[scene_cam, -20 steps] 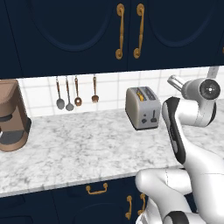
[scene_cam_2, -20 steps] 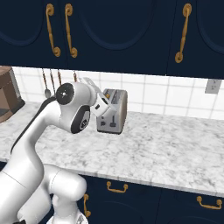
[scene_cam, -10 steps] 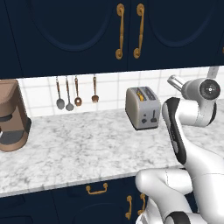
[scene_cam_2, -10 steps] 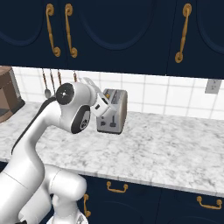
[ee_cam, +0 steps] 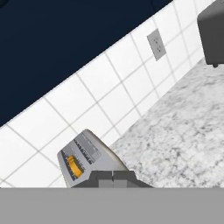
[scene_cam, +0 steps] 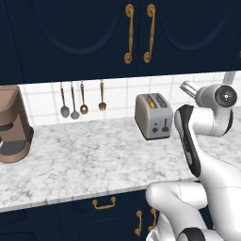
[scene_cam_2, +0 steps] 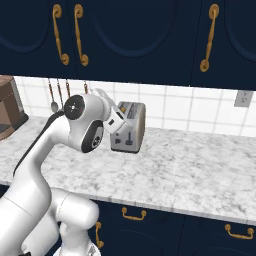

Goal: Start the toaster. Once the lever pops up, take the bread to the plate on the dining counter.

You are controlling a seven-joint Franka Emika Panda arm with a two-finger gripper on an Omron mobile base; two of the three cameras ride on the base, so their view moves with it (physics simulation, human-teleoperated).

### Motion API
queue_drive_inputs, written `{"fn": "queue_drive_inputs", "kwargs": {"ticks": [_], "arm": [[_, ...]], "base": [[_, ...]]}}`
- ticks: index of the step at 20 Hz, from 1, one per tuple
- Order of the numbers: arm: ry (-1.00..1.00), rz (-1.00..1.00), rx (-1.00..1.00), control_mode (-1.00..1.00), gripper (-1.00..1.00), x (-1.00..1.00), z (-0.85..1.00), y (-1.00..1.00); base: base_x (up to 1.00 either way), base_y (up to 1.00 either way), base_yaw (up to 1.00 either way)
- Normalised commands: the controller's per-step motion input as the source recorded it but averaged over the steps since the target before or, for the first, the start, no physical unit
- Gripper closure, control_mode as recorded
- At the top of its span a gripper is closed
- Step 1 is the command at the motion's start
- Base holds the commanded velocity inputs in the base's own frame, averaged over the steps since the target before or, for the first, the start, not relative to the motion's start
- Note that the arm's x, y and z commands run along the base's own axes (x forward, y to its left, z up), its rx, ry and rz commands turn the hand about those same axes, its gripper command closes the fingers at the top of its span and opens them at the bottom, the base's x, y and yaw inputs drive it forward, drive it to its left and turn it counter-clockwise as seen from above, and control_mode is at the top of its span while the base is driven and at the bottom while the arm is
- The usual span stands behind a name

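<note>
While the arm stands folded above the marbled desk [scene_cam: 84, 160], the tool [ee_cam: 113, 173] shows in the hand view as two dark fingertips pressed together, clenched on nothing. The toaster [scene_cam: 153, 116] sits just beyond the tool, near the tiled wall, touching neither fingertip. The bread [ee_cam: 75, 166] shows as a yellow strip in one slot of the toaster, ahead of the tool. The lever [scene_cam: 165, 125] is a small dark tab on the toaster's narrow face, beside a round knob. Farther off from the tool, a brown coffee machine [scene_cam: 12, 124] stands on the desk and utensils [scene_cam: 81, 100] hang on the wall.
</note>
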Motion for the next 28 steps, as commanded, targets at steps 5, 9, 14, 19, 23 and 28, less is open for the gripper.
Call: {"fn": "queue_drive_inputs", "kwargs": {"ticks": [5, 9, 14, 19, 23, 28], "arm": [[0.00, 0.00, 0.00, -1.00, 1.00, 0.00, 0.00, 0.00], [0.00, 0.00, 0.00, -1.00, 1.00, 0.00, 0.00, 0.00], [0.00, 0.00, 0.00, -1.00, 1.00, 0.00, 0.00, 0.00], [0.00, 0.00, 0.00, -1.00, 1.00, 0.00, 0.00, 0.00], [0.00, 0.00, 0.00, -1.00, 1.00, 0.00, 0.00, 0.00], [0.00, 0.00, 0.00, -1.00, 1.00, 0.00, 0.00, 0.00]], "base": [[0.00, 0.00, 0.00], [0.00, 0.00, 0.00], [0.00, 0.00, 0.00], [0.00, 0.00, 0.00], [0.00, 0.00, 0.00], [0.00, 0.00, 0.00]]}}
